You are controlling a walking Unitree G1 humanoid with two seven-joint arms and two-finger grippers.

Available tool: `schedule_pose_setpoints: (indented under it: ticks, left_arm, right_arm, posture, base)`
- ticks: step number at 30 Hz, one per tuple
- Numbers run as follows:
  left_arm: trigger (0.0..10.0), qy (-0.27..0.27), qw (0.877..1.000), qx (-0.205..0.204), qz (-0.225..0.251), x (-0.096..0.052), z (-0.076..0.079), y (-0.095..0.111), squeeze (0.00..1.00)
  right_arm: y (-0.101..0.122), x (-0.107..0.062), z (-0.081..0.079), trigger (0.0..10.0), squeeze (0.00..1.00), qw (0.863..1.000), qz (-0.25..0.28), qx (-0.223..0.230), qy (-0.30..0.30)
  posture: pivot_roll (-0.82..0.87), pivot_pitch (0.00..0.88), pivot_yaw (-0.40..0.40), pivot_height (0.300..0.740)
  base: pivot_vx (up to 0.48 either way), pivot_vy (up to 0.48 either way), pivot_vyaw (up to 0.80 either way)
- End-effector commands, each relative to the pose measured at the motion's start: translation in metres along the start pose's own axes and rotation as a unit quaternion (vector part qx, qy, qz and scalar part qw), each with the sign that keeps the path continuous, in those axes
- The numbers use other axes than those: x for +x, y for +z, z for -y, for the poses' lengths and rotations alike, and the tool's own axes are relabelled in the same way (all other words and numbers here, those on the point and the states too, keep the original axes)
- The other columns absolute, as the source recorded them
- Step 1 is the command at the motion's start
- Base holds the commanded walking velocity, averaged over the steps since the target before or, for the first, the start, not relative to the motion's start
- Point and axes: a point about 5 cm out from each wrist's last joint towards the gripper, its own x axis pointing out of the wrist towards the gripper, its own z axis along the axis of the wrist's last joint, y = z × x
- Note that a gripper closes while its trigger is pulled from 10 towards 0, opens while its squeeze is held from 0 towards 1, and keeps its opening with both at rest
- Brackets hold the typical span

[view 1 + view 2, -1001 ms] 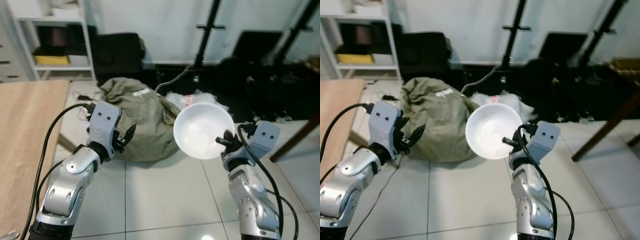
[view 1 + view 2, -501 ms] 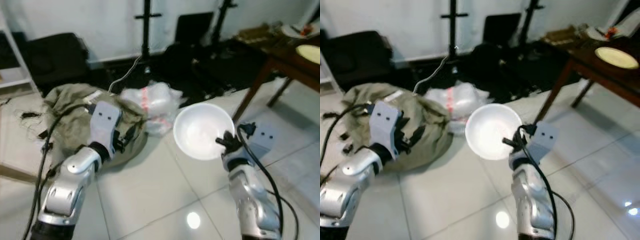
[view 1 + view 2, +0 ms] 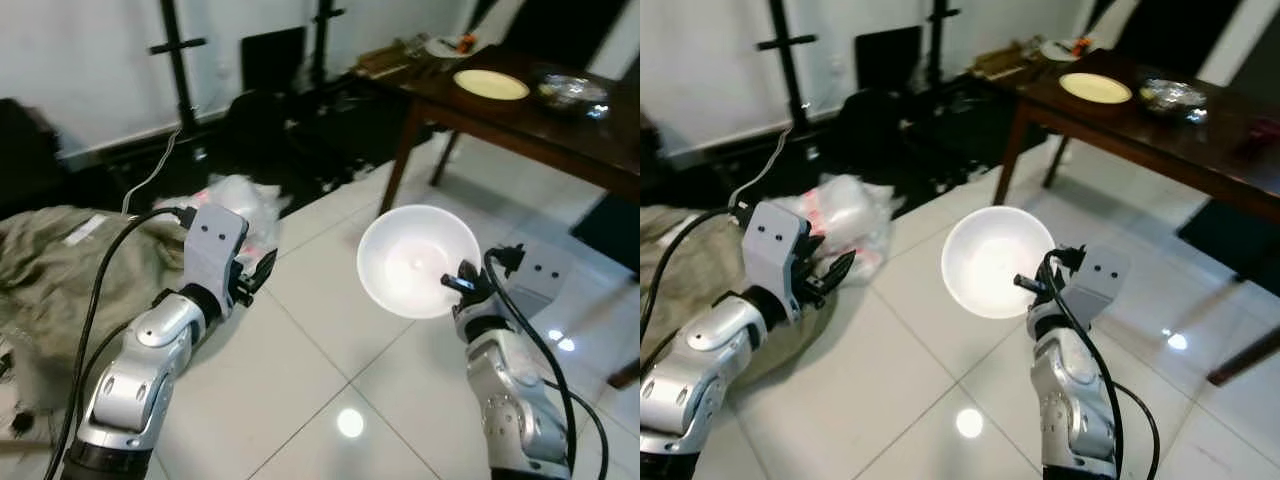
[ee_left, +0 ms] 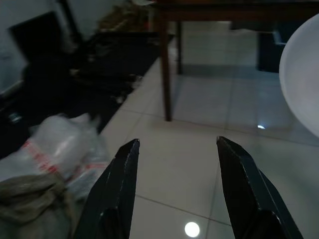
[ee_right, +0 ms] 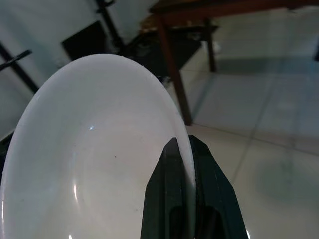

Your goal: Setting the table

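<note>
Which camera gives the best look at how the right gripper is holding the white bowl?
The right wrist view: the right gripper pinches the white bowl at its rim, one finger on each side. Both eye views show the whole bowl, the grip small. The left wrist view catches an edge of the bowl.

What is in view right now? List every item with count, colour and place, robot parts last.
bowl: one, white, held up by its rim in the right hand, above the floor.
table: one, dark brown wood, ahead to the right.
plate: one, pale yellow, on the table.
glass dish: one, clear, on the table right of the plate.
plastic bag: one, clear with red print, on the floor.
cloth sack: one, olive, on the floor at left.
stands: two, black, by the wall.
floor: white glossy tiles.
left hand: open, holds nothing.
right hand: clamped on the bowl's rim.
</note>
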Motion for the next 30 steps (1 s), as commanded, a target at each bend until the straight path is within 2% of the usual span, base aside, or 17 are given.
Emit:
schedule_pose_setpoints:
  ticks: [1, 14, 30]
  left_arm:
    - [10.0, -0.003, 1.0, 0.001, -0.007, -0.0011, 0.0022, -0.0037, 0.0]
    - [10.0, -0.005, 1.0, -0.019, 0.006, -0.0008, 0.0047, -0.0003, 0.0]
    - [10.0, -0.007, 1.0, -0.011, 0.008, 0.0017, 0.0056, 0.0005, 0.0]
  right_arm:
    - [-0.0011, -0.0015, 0.0024, 10.0, 0.0, 1.0, -0.002, -0.001, -0.004]
    - [0.0015, -0.0002, 0.0022, 10.0, 0.0, 1.0, 0.001, -0.003, -0.002]
    - [0.0013, 0.0005, 0.0027, 10.0, 0.0, 1.0, 0.003, -0.004, -0.003]
  posture:
    - [-0.01, 0.068, 0.029, 0.74]
    - [-0.03, 0.069, 0.026, 0.74]
    - [-0.03, 0.053, 0.03, 0.74]
  base:
    - [0.0, 0.0, -0.8]
    - [0.0, 0.0, -0.8]
    - [0.0, 0.0, -0.8]
